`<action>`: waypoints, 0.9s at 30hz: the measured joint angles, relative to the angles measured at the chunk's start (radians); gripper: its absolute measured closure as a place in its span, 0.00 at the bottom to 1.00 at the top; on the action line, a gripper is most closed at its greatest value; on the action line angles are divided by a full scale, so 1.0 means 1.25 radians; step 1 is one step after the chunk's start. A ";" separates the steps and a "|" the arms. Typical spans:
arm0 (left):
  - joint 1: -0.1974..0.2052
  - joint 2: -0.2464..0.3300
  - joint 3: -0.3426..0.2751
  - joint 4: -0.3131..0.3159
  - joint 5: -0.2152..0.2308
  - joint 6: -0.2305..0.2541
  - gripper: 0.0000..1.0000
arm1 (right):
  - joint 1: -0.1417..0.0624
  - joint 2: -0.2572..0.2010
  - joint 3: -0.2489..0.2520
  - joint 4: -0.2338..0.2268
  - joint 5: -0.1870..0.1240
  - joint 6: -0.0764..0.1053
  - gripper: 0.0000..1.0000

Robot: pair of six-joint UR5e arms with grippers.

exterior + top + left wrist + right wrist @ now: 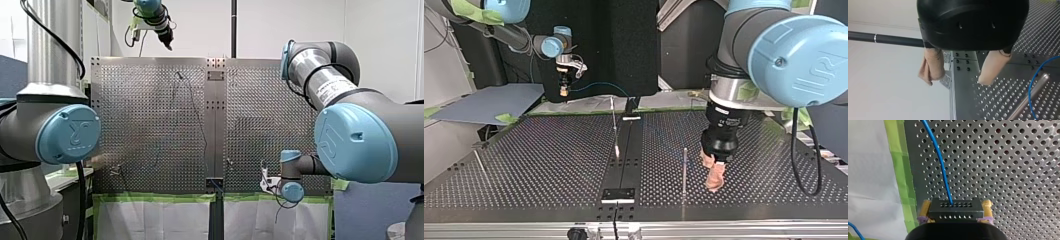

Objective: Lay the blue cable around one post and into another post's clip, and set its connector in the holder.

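Connector [955,210], one, trailing one blue cable [940,162], sits pinched in my right hand [956,204]; my left hand [958,79] gapes.

Your left gripper [715,176] hangs vertical from a bent wrist, beige fingers [991,67] spread apart; your right gripper [955,205] pinches the connector [955,213] between both fingers.

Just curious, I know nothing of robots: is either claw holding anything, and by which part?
My right gripper holds the blue cable by its black connector, pinched at its sides between the yellow pads. My left gripper is open, holding nothing.
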 joint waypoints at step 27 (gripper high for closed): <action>-0.004 0.000 0.000 -0.007 -0.041 -0.026 0.00 | 0.000 0.002 0.000 0.000 0.000 0.000 1.00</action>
